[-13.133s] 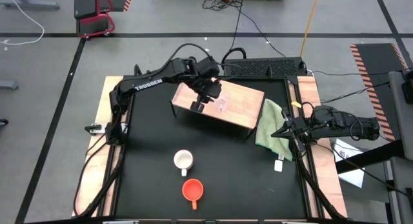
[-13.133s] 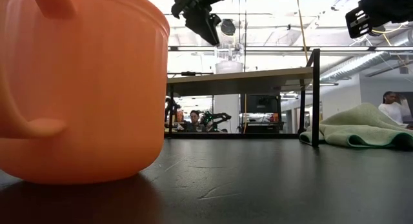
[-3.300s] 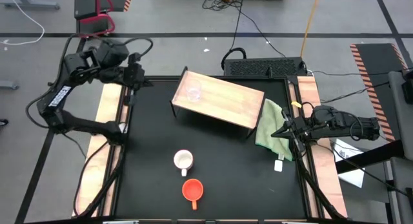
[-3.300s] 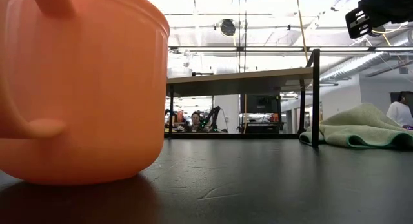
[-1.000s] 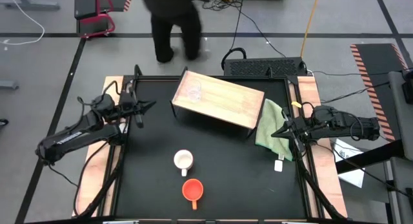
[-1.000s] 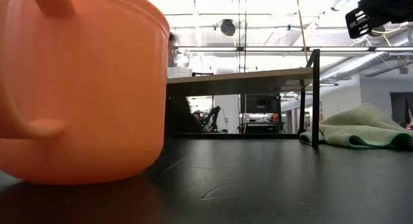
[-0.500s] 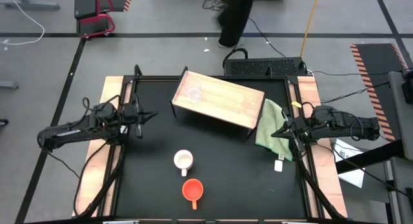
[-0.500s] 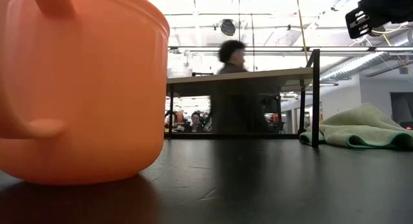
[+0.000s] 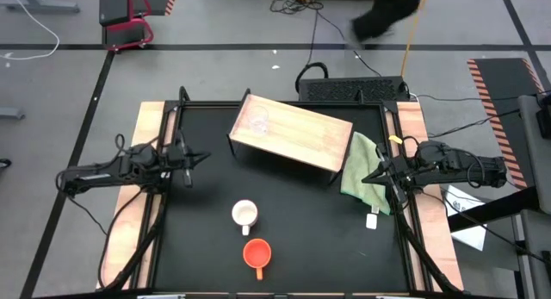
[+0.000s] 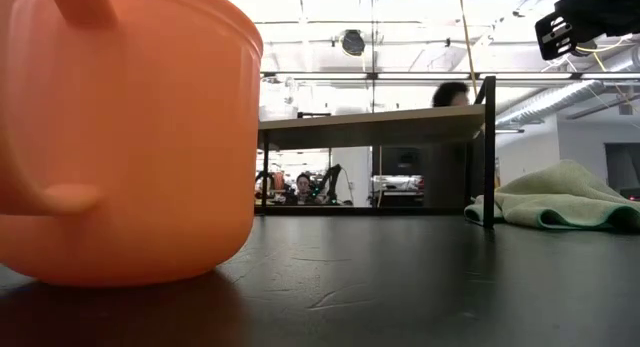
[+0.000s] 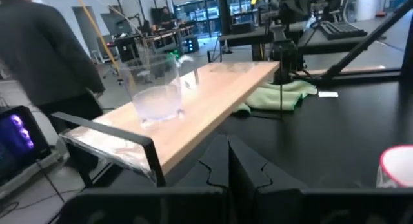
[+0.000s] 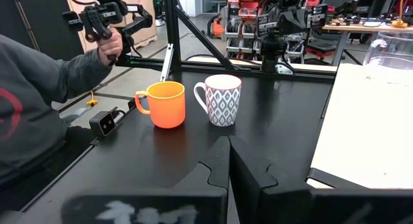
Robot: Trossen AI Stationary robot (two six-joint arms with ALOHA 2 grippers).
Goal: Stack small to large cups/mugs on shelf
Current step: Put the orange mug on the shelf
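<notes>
Three cups, one shelf, two grippers, listed left to right across the high view.

Left gripper (image 9: 191, 157): fingers pressed together, holding nothing, at the table's left edge, well apart from every cup.

Shelf (image 9: 310, 135): wooden board on black legs, at the back centre of the table. Clear glass cup (image 9: 257, 122): upright on the shelf's left end.

White patterned mug (image 9: 245, 214): upright on the black table, front centre. Orange mug (image 9: 256, 253): just in front of it, near but apart.

Green cloth (image 9: 360, 165): beside the shelf's right end.

Right gripper (image 9: 376, 175): closed, empty, waiting over the cloth.

Step in hand, as judged: fetch the orange mug next. The left gripper should open before descending, take the rim or handle, lift clear of the white mug, and set down gently on the shelf.

View notes: the right wrist view alone shows the white mug's diamond pattern and a person's hand (image 12: 110, 46) with a controller. The left wrist view shows the glass cup's handle. The low view, partly filled by the orange mug, shows the shelf edge-on.
</notes>
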